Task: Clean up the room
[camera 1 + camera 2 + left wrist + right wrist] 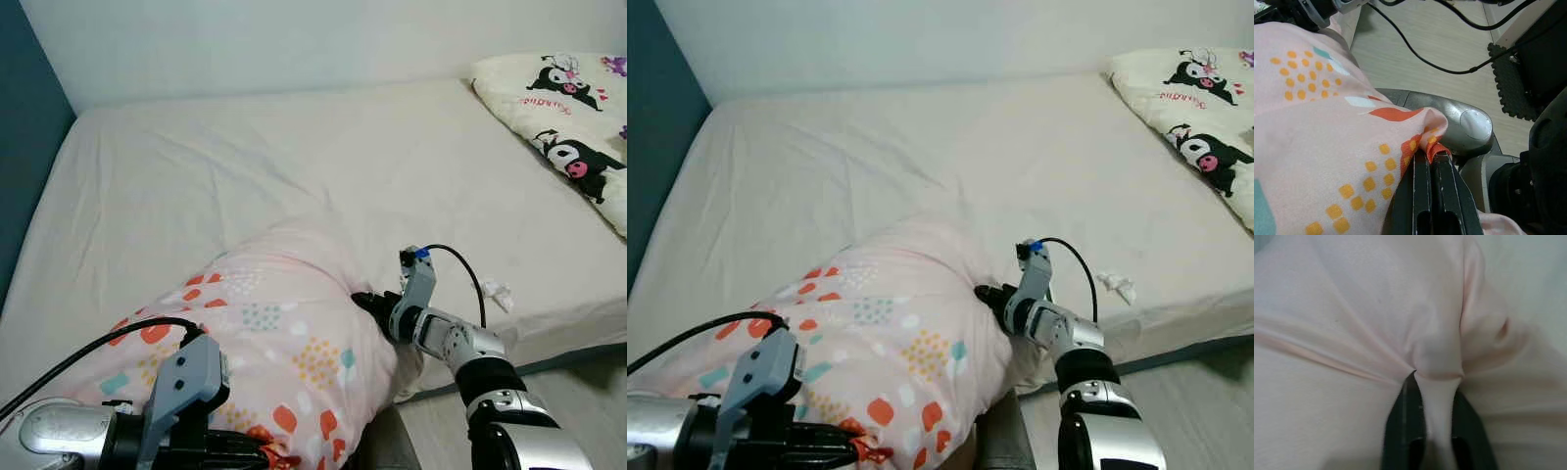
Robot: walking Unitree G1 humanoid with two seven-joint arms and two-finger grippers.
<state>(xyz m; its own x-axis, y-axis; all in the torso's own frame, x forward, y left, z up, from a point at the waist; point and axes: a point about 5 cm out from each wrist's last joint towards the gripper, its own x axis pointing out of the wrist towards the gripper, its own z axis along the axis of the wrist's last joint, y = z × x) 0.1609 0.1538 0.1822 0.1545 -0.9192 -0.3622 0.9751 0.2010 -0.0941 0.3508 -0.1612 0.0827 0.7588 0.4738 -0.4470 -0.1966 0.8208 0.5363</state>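
Pillow (265, 333) in pink patterned cover rests at the bed's (294, 166) near edge. Left claw (1432, 159) pinches its near corner; right claw (1436, 382) pinches its right side. Judged next: lift together and place it up the bed.

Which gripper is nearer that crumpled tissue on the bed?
Right. The right gripper pinches the pillow beside the tissue; the left gripper grips the pillow's near corner.

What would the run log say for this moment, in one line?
left gripper: shut on pillow | right gripper: shut on pillow | pillow: on bed
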